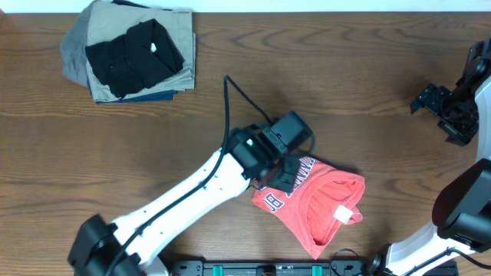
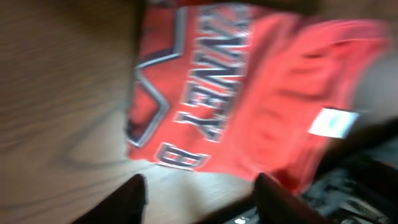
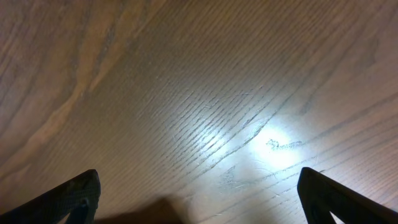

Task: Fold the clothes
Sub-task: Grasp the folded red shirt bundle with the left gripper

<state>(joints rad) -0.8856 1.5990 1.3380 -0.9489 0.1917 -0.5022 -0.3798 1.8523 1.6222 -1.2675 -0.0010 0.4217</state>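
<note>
Overhead view shows you the coral-red T-shirt (image 1: pixel 326 203) lying as a bunched, partly folded bundle near the table's (image 1: pixel 360 69) near edge, by the arm bases and slightly right of centre. Its white neck tag (image 1: pixel 346 215) faces up.

Your left gripper (image 1: pixel 285 176) stands over the shirt's lettered left end. The left wrist view is blurred, but its fingers (image 2: pixel 134 200) are partly spread with nothing gripped between them. Whether the fingertips touch the cloth cannot be determined.

Your right gripper (image 1: pixel 439 107) is near the right edge, well apart from the shirt. Its jaws are spread wide over bare wood and hold nothing.

A stack of folded garments (image 1: pixel 134 54), black on top, sits at the far left corner.
</note>
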